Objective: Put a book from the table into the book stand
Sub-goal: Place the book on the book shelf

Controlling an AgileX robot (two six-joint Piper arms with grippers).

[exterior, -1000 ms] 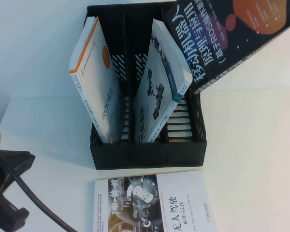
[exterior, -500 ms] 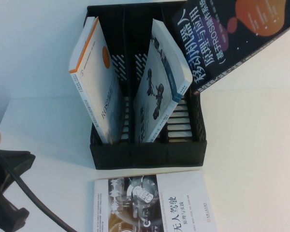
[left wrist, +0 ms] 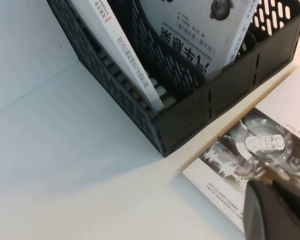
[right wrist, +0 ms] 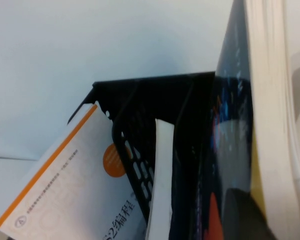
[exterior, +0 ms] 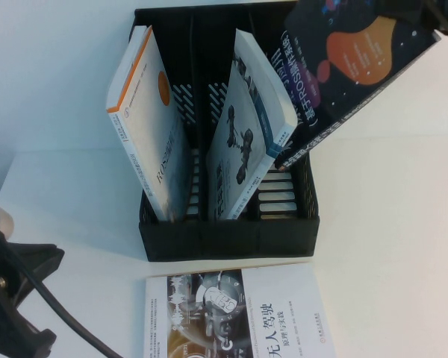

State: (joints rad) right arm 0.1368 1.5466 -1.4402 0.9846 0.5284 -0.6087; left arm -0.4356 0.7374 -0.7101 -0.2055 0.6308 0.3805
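Note:
The dark navy book (exterior: 351, 67) with white title and an orange blob hangs tilted over the black book stand (exterior: 228, 240). Its lower corner dips into the stand's right compartment, beside the white and blue book. My right gripper (exterior: 442, 13) holds the book's upper end at the far right edge of the high view. In the right wrist view the gripper (right wrist: 260, 212) is shut on the book (right wrist: 232, 125), with one dark finger (right wrist: 242, 215) on the cover. My left gripper (exterior: 19, 298) hovers over the near left of the table (exterior: 388, 246), fingers (left wrist: 275, 210) together, holding nothing.
A white book with an orange edge (exterior: 145, 112) leans in the stand's left compartment. A white and blue book (exterior: 246, 142) leans in the middle one. Another white book (exterior: 239, 313) lies flat just in front of the stand, close to my left gripper.
The dark book has swung left and down, tilting more steeply, and its lower corner has come to the right compartment. My left gripper has shifted slightly nearer.

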